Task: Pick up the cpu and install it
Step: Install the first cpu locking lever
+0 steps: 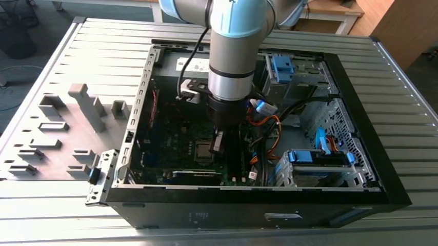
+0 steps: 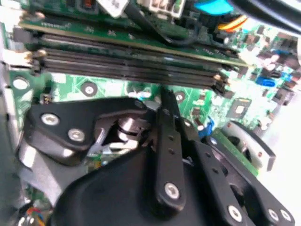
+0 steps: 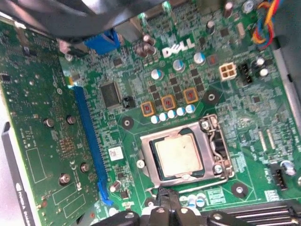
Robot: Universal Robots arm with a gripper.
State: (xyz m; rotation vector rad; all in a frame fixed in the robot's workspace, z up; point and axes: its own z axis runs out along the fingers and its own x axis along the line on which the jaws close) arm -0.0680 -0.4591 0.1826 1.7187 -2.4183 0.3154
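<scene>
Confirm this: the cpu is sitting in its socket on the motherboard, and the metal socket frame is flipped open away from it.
Not quite. The cpu does sit in its socket on the motherboard, but the socket frame lies down around the chip, not flipped open. The first wrist view shows it.

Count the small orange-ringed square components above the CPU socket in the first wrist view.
3, in a row on the motherboard just beyond the socket holding the cpu: one, one, one. None appears hidden.
</scene>
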